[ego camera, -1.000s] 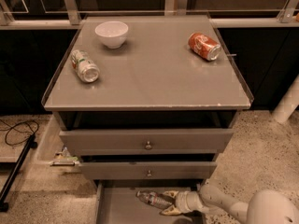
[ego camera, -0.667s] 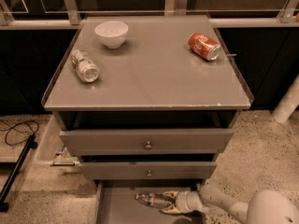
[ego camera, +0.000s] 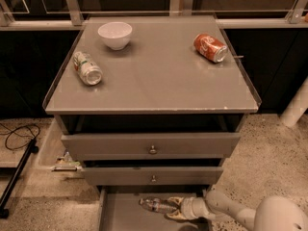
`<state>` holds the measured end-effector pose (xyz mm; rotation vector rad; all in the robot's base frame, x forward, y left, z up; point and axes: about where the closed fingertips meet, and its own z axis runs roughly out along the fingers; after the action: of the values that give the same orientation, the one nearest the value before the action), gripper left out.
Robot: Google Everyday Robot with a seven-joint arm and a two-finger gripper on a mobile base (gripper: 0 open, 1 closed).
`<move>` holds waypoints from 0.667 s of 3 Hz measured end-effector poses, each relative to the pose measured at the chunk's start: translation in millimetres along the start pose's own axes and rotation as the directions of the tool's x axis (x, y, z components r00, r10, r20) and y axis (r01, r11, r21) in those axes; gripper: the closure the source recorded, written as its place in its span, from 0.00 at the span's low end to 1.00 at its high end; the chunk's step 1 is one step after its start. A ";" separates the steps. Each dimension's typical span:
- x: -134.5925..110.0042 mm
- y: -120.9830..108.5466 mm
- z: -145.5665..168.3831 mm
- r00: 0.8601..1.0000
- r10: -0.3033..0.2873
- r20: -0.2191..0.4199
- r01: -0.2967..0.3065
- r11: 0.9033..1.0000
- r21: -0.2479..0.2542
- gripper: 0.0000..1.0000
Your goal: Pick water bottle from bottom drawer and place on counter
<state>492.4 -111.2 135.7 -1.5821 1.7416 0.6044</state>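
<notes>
- The water bottle (ego camera: 155, 205) lies on its side on the floor of the bottom drawer (ego camera: 120, 216), which is pulled out below the cabinet.
- Its long axis runs left to right, roughly parallel to the drawer fronts above it. The narrower end seems to point left, away from the arm, though the cap is hard to make out.
- The tool (ego camera: 175, 208) is low inside the same drawer, reaching in from the right at the end of a pale arm (ego camera: 226, 209).
- Its two fingers stand apart, one on the far side and one on the near side of the bottle's right end. The bottle end sits between them, and both fingers are pressed against it.
- Above, the two knobbed drawers (ego camera: 152, 146) are each slightly pulled out.
- The grey tabletop (ego camera: 159, 81) carries three things, well apart from one another:
  - a white bowl (ego camera: 115, 34) upright at the back left;
  - a silver-green can (ego camera: 87, 68) on its side near the left edge;
  - a red soda can (ego camera: 210, 47) on its side near the right edge.
</notes>
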 end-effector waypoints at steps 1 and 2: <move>-2.3 2.2 -1.2 1.000 0.000 0.001 0.000 1.000 -0.001 1.00; -8.8 6.5 -17.6 1.000 0.005 0.029 -0.005 1.000 0.002 1.00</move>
<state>482.9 -117.5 153.0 -1.5603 1.7242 0.6246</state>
